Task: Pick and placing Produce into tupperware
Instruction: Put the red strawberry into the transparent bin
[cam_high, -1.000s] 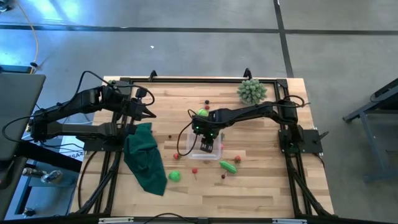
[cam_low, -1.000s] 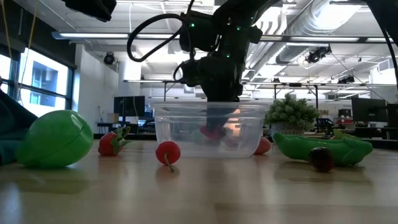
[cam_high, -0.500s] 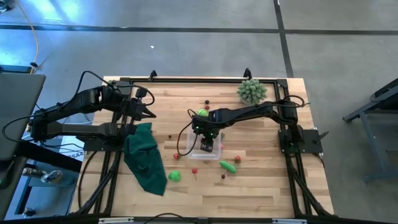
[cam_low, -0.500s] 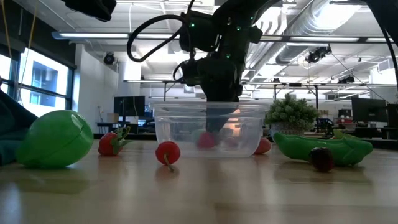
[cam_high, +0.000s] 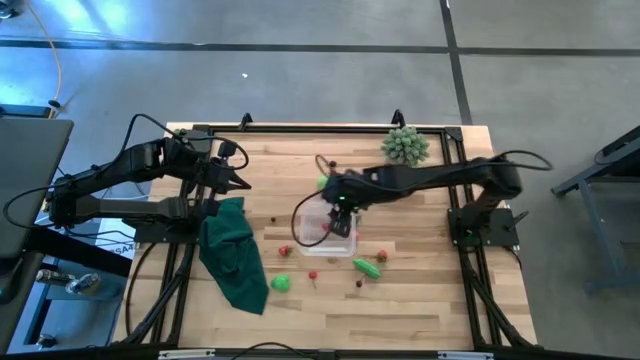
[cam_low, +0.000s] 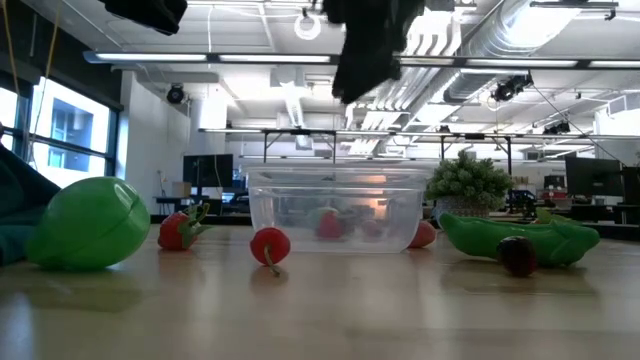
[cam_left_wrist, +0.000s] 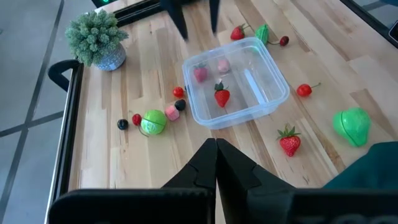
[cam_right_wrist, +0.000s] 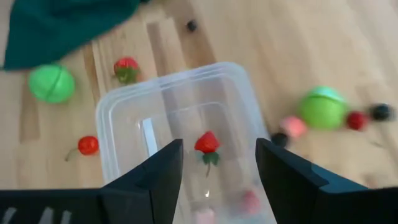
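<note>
right arm extended from the table's right side toward the centre, wrist raised and tilted down; right gripper (cam_right_wrist: 217, 168) hangs in the air with fingers apart, nothing between them. left arm folded back at the table's left edge; left gripper (cam_left_wrist: 216, 163) points toward the centre, fingers pressed together, empty.

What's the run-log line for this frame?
right gripper: open, above tupperware | strawberry: inside tupperware | left gripper: shut, waiting near dark green cloth
</note>
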